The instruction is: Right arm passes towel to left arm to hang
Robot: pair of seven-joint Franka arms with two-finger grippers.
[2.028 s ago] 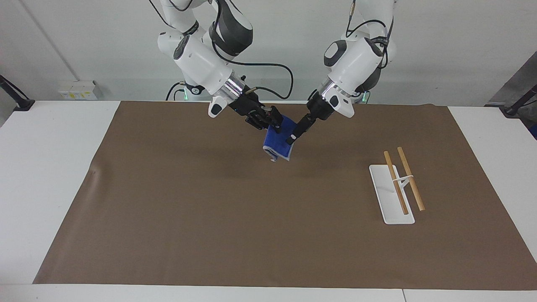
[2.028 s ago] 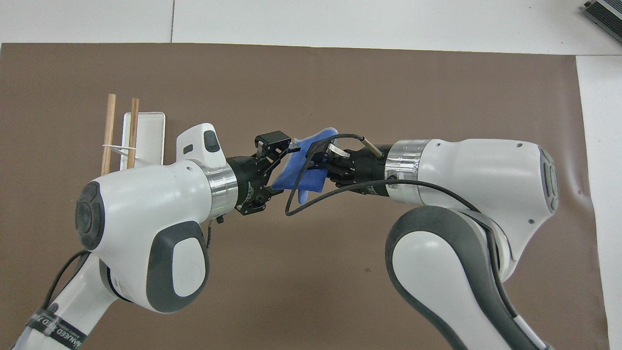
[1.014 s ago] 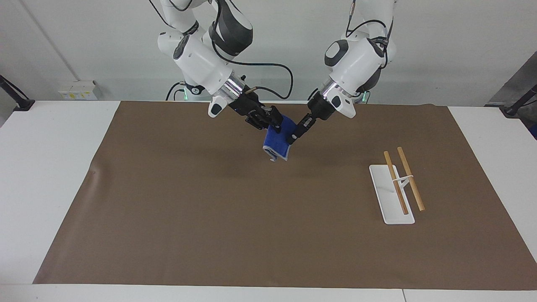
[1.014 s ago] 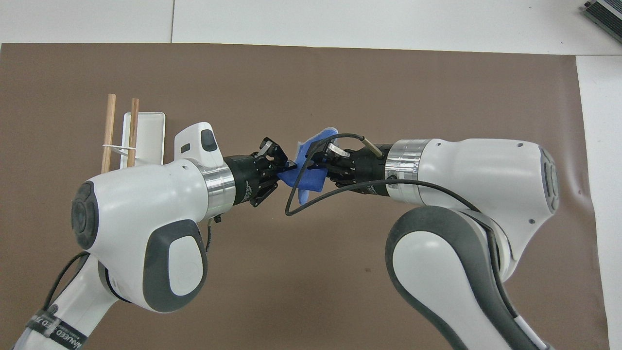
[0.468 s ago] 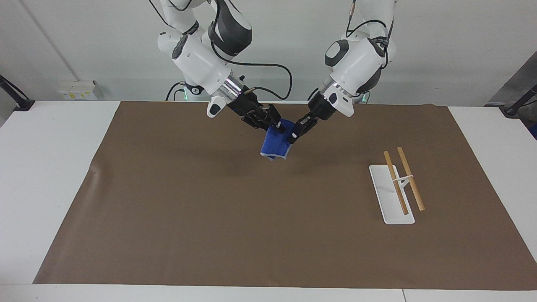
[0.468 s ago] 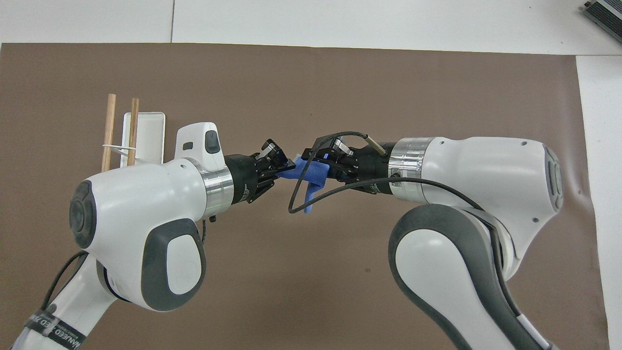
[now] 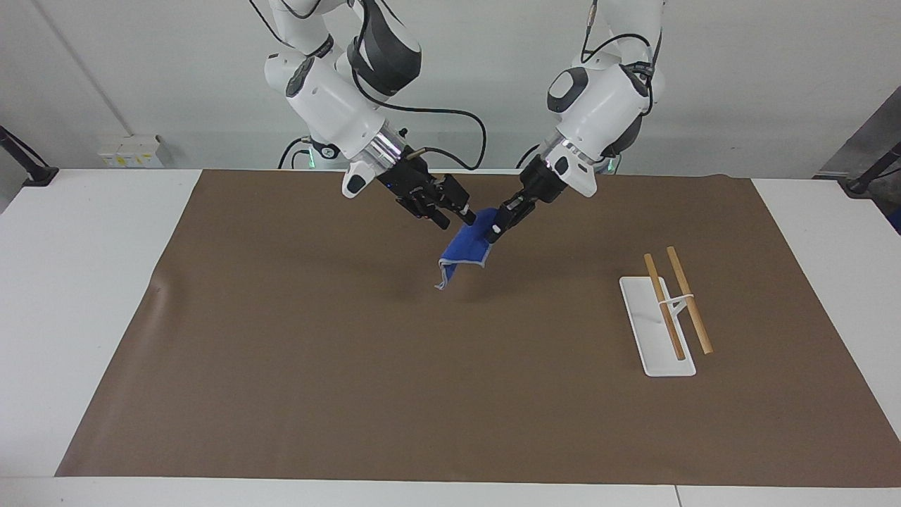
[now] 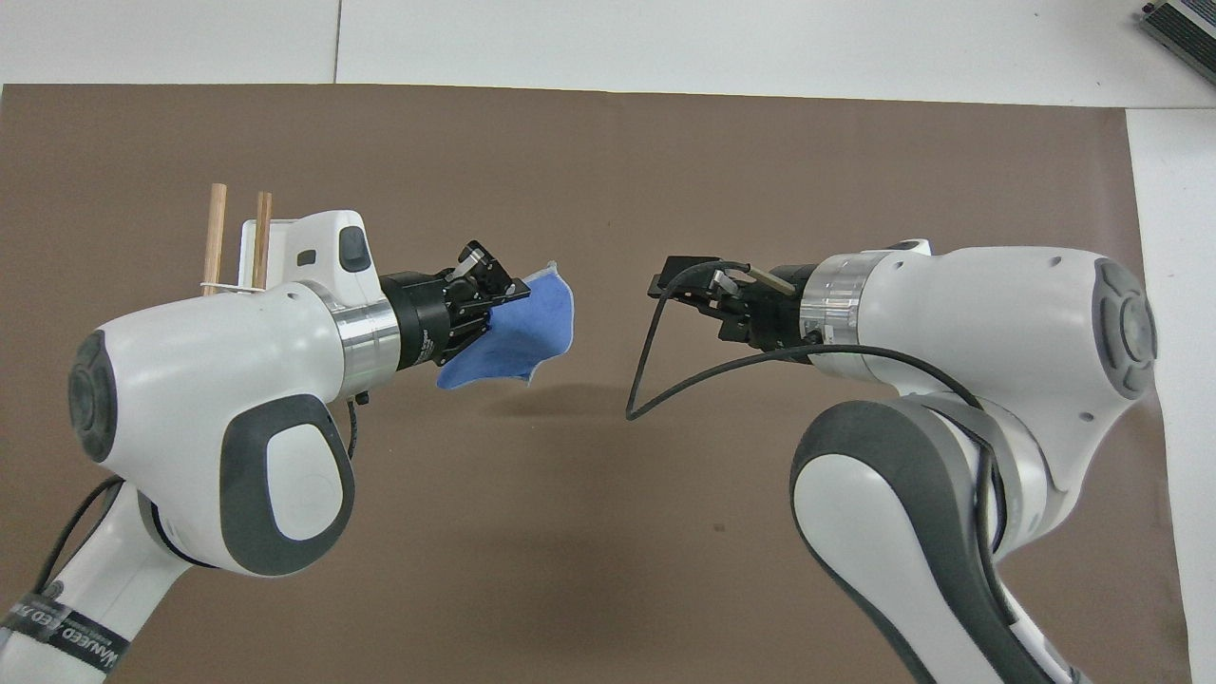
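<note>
The blue towel hangs in the air over the middle of the brown mat, held by one corner; it also shows in the overhead view. My left gripper is shut on the towel's upper edge, seen from above too. My right gripper is open and empty, a short gap away from the towel and not touching it; in the overhead view it is clearly apart from the cloth.
A white rack base with two wooden rods stands toward the left arm's end of the mat; in the overhead view my left arm partly covers it. The brown mat covers most of the white table.
My left gripper closed on the towel while the right still held it. The right gripper then let go and drew back toward its own side; the left carried the towel off toward the rack's end.
</note>
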